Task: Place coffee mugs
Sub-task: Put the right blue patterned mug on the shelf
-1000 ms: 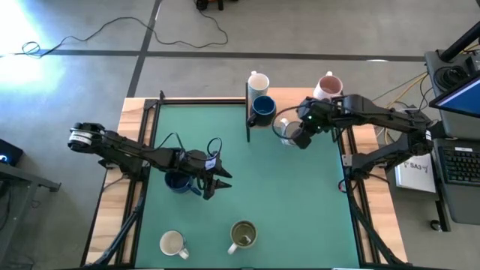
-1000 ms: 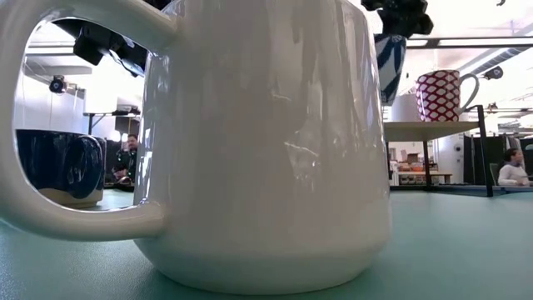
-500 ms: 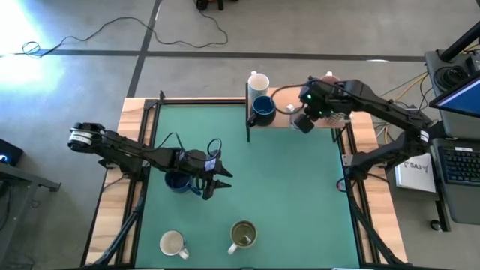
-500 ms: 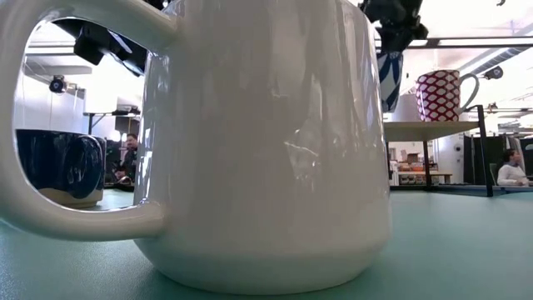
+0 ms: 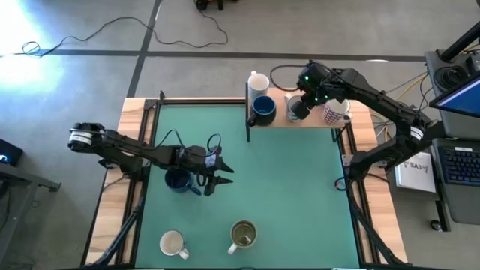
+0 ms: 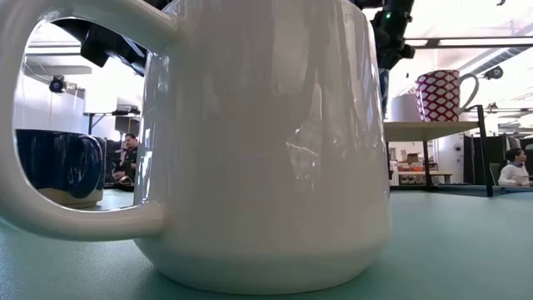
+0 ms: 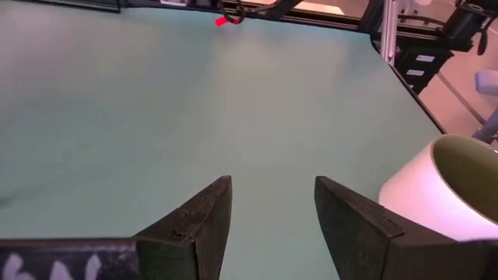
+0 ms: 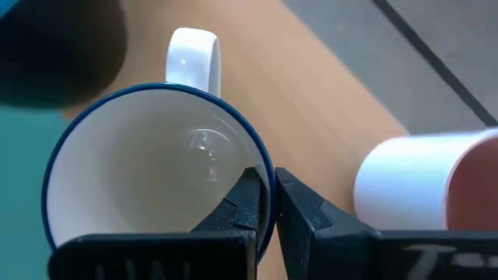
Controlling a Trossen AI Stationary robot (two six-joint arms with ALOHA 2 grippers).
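Note:
My right gripper (image 5: 295, 110) is over the wooden shelf (image 5: 279, 123) at the table's far edge, shut on a white mug with a blue rim (image 8: 148, 179). That mug is between a navy mug (image 5: 262, 107) and a white mug with a pink inside (image 5: 334, 112); a white mug (image 5: 258, 81) stands further back. My left gripper (image 5: 217, 182) is open above the green mat, just right of another navy mug (image 5: 178, 180). A white mug (image 5: 172, 242) and an olive mug (image 5: 242, 234) stand near the near edge. My right gripper (image 8: 268, 183) pinches the blue-rimmed mug's wall at the rim (image 8: 261, 155), about a quarter turn round from the handle (image 8: 193, 58), with one finger (image 8: 241, 206) inside and the other outside. The fingers come from above, pointing down. The mug is upright over the shelf; whether its base rests there does not show.
The shelf has a dark upright post (image 5: 248, 112) at its left end. In the low view the white mug (image 6: 266, 142) fills most of the picture, and a red-patterned mug (image 6: 440, 95) shows on the shelf. The mat's middle and right part (image 5: 300, 187) are bare. People sit in the room beyond.
My right gripper has carried the blue-rimmed mug from over the mat's far right part toward the far edge, onto the space above the shelf between the navy mug and the pink-inside mug. It has stayed shut on the mug. My left arm has kept still.

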